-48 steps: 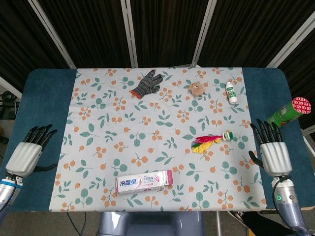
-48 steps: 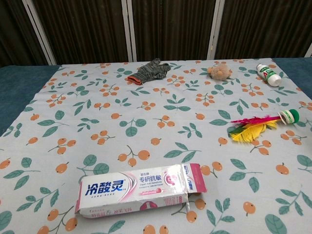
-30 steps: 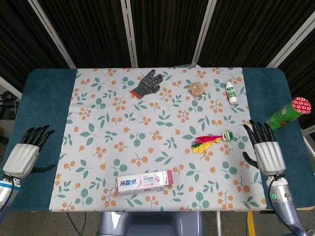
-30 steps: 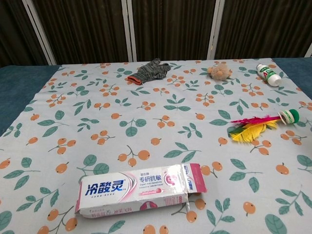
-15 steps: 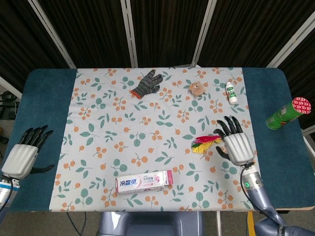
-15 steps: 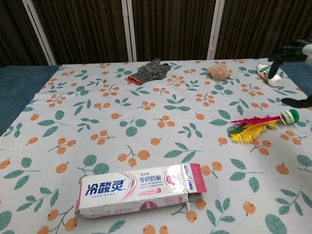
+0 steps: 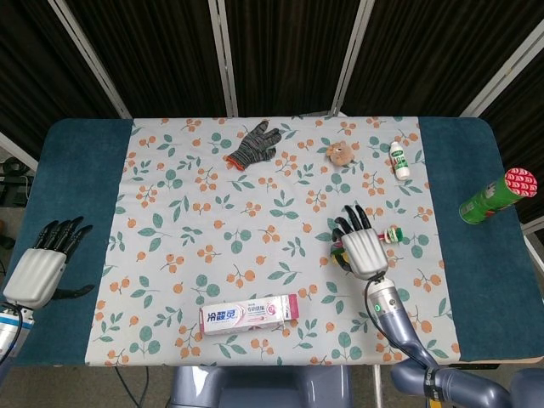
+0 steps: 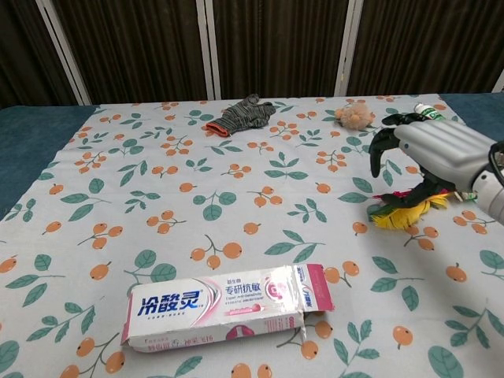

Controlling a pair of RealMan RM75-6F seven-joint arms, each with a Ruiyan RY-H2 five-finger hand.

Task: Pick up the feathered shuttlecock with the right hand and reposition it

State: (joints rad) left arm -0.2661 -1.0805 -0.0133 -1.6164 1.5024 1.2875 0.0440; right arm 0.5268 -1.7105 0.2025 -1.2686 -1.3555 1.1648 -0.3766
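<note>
The feathered shuttlecock (image 7: 393, 234) lies on the floral cloth, right of centre, with its green and white base pointing right. Its red and yellow feathers (image 8: 398, 215) show clearly in the chest view. My right hand (image 7: 361, 246) hovers palm down over the feathers with its fingers spread, holding nothing. In the chest view this right hand (image 8: 437, 150) sits just above the feathers, thumb reaching down toward them; I cannot tell whether it touches them. My left hand (image 7: 38, 272) is open at the table's left edge, on the blue cover.
A toothpaste box (image 7: 249, 313) lies at the front centre. At the back are a grey glove (image 7: 253, 146), a small plush toy (image 7: 341, 152) and a white bottle (image 7: 399, 160). A green can (image 7: 497, 194) stands at the far right on the blue cover.
My right hand has swept left from the table's right edge to above the shuttlecock's feathers. My left hand has not moved. The shuttlecock has not moved.
</note>
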